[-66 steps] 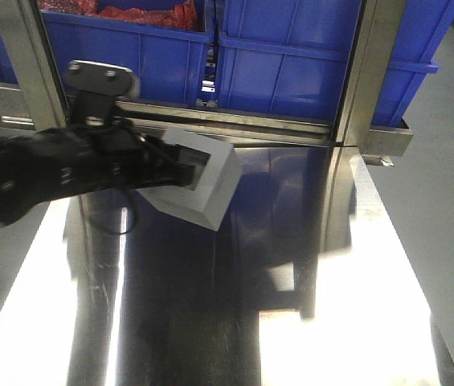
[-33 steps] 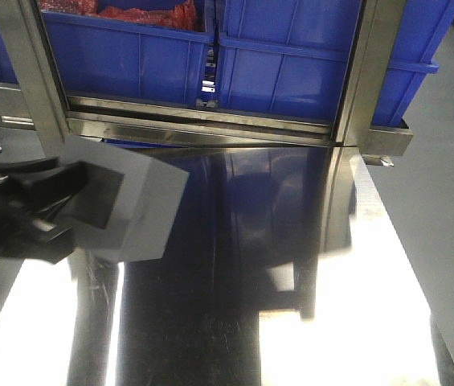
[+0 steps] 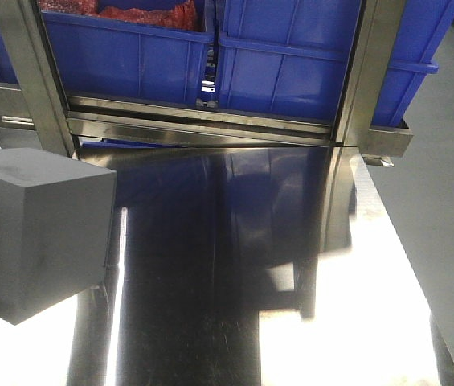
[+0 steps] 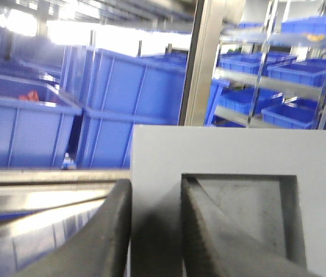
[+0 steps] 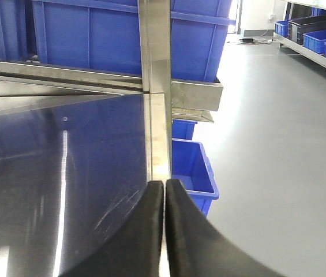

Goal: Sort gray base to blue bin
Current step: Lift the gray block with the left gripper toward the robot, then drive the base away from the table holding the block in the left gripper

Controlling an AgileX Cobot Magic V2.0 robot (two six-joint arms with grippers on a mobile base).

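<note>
Gray base (image 4: 226, 150) — in left end effector (image 4: 156, 190)

A polished steel tabletop (image 3: 210, 281) mirrors steel uprights (image 3: 363, 72) and a horizontal rail (image 3: 202, 121). Red material (image 3: 150, 14), perhaps mesh bags, sits behind. Gray floor (image 3: 443, 201) lies to the right.

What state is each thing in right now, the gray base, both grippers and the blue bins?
gray base: gripped, recess facing the left wrist camera.
left gripper: jaws shut on the gray base's wall, one jaw inside the recess.
right gripper: jaws shut, empty.
left blue bin: on the rack, holding red items.
right blue bin: on the rack, contents hidden.
</note>
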